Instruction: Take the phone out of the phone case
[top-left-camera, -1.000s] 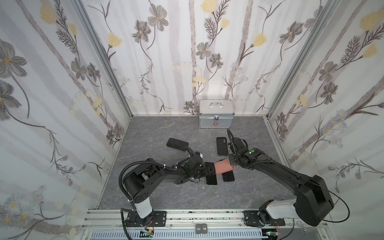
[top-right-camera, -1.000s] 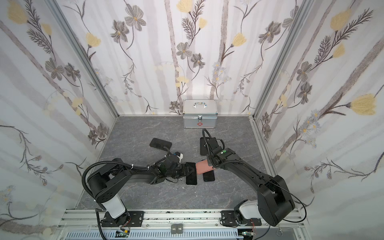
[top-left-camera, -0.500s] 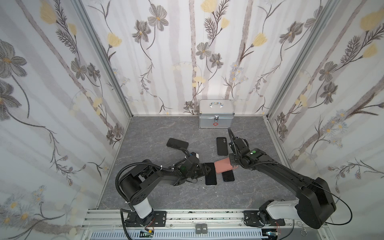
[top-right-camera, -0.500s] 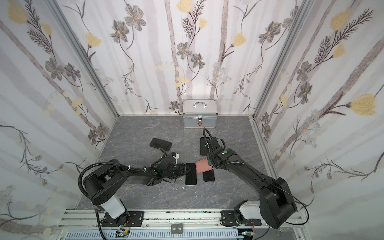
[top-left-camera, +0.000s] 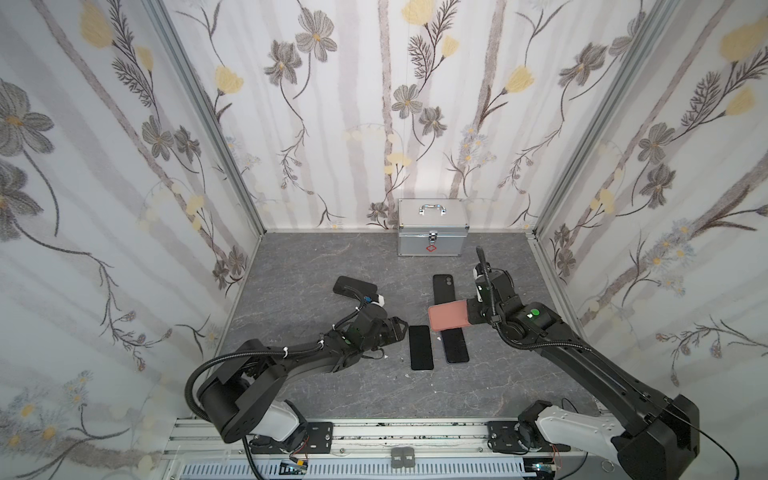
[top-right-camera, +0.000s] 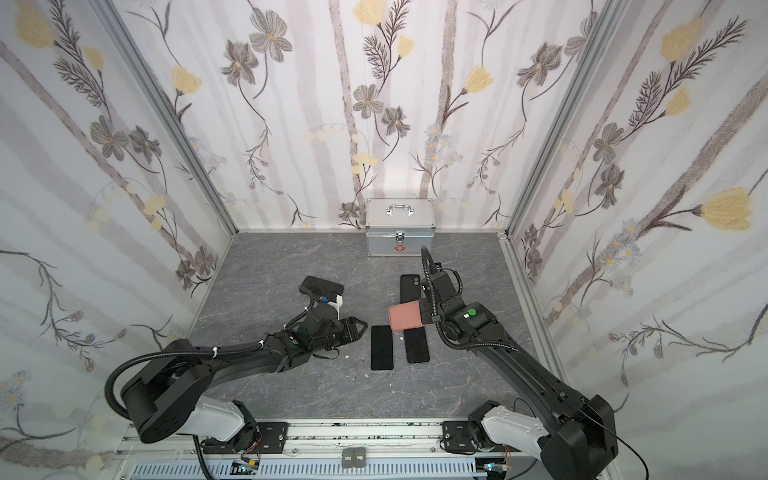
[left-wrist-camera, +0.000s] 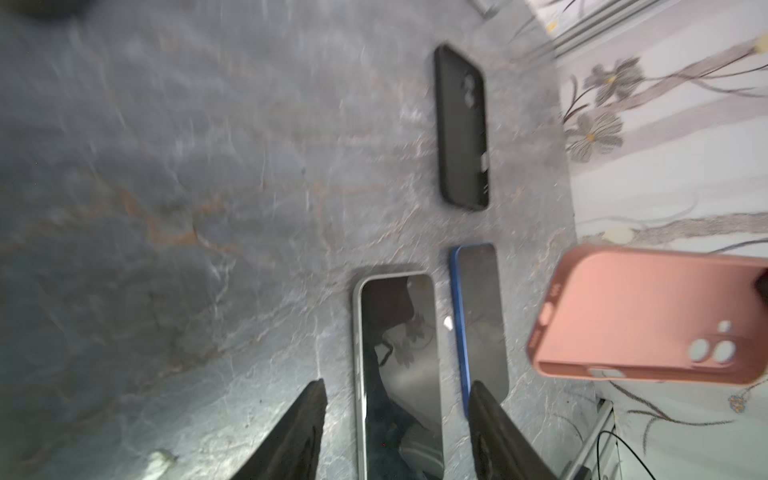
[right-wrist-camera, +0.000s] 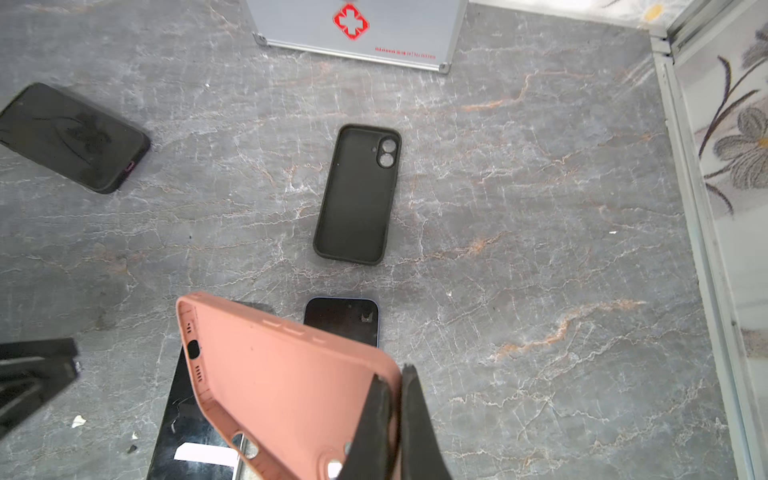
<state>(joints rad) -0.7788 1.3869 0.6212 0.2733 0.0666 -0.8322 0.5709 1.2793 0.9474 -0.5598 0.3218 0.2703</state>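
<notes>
Already the pink case (top-left-camera: 449, 316) is empty and lifted off the table (top-left-camera: 316, 266), pinched at its edge by the closed right gripper (right-wrist-camera: 392, 374). The phone (top-left-camera: 421, 347), probably the silver-edged one, lies flat just before the left gripper (top-left-camera: 399, 329), whose jaws stand open and hold nothing. I think picking up a phone and bringing the case to it are still left.

Top views: high above the front rail, looking down and toward the back wall. They are far off, with the whole grey floor (top-left-camera: 299, 266) and both arms in frame, and the metal case (top-left-camera: 432, 232) near frame centre in both top views.
Top overlap: almost everything, shifted slightly sideways.
Left wrist: close, low over the floor, blurred.
Right wrist: close, tilted down toward the metal case, sharp.
Wrist overlap: pink case (left-wrist-camera: 623, 311), black case (left-wrist-camera: 461, 124), silver-edged phone (left-wrist-camera: 395, 353), blue-edged phone (left-wrist-camera: 482, 316).
</notes>
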